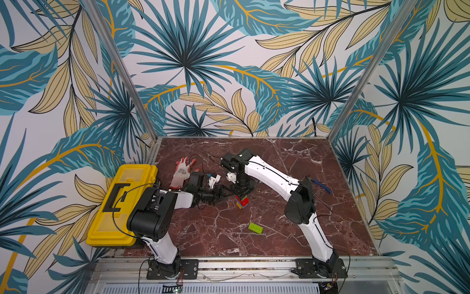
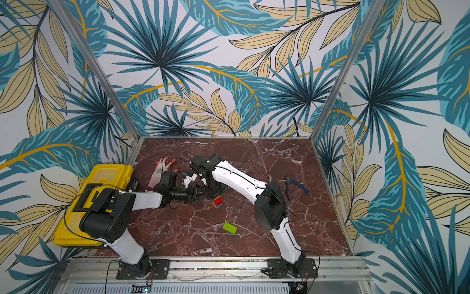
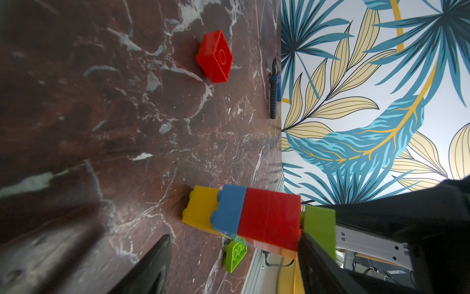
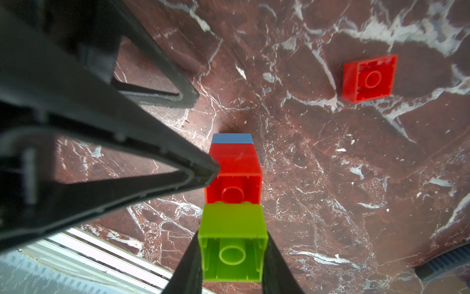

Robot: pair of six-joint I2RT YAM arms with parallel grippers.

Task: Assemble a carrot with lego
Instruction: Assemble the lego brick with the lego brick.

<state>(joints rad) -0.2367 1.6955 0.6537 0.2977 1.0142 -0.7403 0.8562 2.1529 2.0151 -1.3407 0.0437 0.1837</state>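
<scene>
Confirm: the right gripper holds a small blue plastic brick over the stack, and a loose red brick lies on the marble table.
Wrong colour: the right gripper holds a lime green plastic brick, as the right wrist view shows. The rest stands.

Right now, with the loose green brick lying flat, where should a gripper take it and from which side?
Pinch the loose green brick across its narrow width, on the two long side walls, coming straight down from above. It lies flat on the table with nothing beside it, so both long walls are free, and they probably give flat, parallel faces.
</scene>
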